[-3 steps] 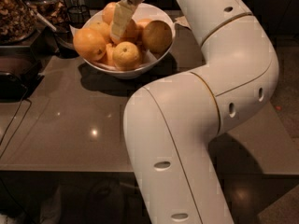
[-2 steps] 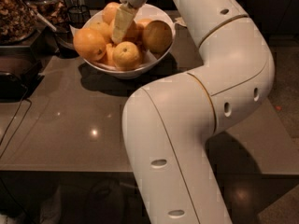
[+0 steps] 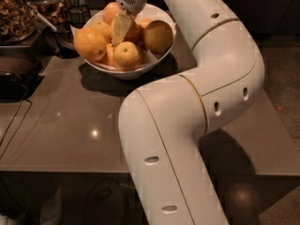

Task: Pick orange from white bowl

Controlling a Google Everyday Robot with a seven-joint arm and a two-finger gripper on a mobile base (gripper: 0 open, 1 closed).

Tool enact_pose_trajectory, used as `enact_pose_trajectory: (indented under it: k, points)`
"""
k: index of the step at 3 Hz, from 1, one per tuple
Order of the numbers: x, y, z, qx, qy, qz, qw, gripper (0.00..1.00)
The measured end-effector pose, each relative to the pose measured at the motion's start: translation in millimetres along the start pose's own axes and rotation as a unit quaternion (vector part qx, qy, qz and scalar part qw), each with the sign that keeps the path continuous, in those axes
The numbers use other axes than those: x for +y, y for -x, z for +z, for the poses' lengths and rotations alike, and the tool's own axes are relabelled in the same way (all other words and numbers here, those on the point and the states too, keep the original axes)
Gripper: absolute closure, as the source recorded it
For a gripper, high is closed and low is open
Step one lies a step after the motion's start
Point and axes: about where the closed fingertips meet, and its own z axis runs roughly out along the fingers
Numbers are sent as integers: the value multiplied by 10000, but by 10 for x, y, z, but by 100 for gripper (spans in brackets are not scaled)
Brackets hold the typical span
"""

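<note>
The white bowl (image 3: 140, 69) stands at the back of the grey counter and holds several oranges. A large orange (image 3: 89, 43) lies at its left, a smaller orange (image 3: 127, 54) at the front, and a brownish round fruit (image 3: 158, 36) at the right. My gripper (image 3: 120, 29) reaches straight down from the top edge into the middle of the bowl. It sits among the oranges, just behind the smaller one and touching it. My white arm (image 3: 187, 125) fills the right and centre of the view and hides part of the counter.
Containers of nuts and snacks (image 3: 18, 13) stand at the back left. A small black wire holder (image 3: 77, 15) is beside the bowl. A dark tray (image 3: 14, 74) and a cable (image 3: 11, 125) lie at the left. The counter's front edge (image 3: 61, 170) runs across the bottom.
The arm's elbow has shifted slightly. The gripper has moved a little lower in the bowl among the oranges.
</note>
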Motion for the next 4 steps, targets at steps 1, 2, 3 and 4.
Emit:
enact_pose_trajectory:
  k: [1, 2, 3, 4]
  points:
    - [-29, 71, -52, -63, -142, -182, 9997, 74]
    - [-64, 112, -16, -150, -182, -180, 9996, 97]
    - [-12, 164, -204, -662, -91, -203, 9976, 100]
    - [59, 228, -343, -1105, 39, -246, 9936, 100]
